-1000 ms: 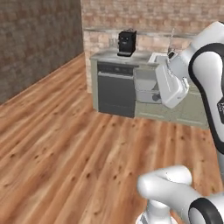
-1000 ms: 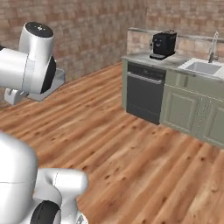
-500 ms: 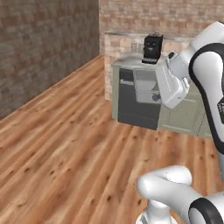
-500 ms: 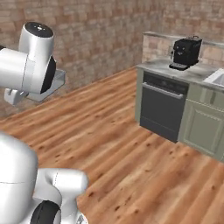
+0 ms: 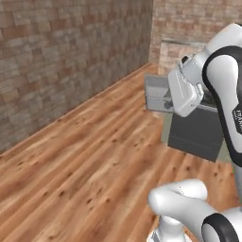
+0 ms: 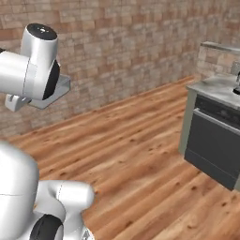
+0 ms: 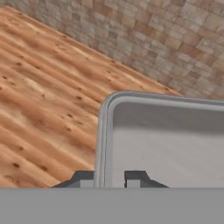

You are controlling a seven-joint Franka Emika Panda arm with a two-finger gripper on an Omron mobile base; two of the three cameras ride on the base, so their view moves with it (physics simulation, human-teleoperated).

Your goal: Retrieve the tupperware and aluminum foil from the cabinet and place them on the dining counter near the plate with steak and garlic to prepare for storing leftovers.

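Base has swung toward the brick wall (image 6: 122, 51); gripper (image 7: 114, 178) clamped on tub (image 7: 162, 140) rim, thin pinch may slip mid-turn

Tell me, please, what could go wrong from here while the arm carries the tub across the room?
The end effector pinches only the thin rim of the tupperware, one finger inside and one outside, so the tub might twist or slip out as the base drives. The tupperware also sticks out ahead of the arm at the height of the grey counter over the dark appliance, so a swing could clip it.
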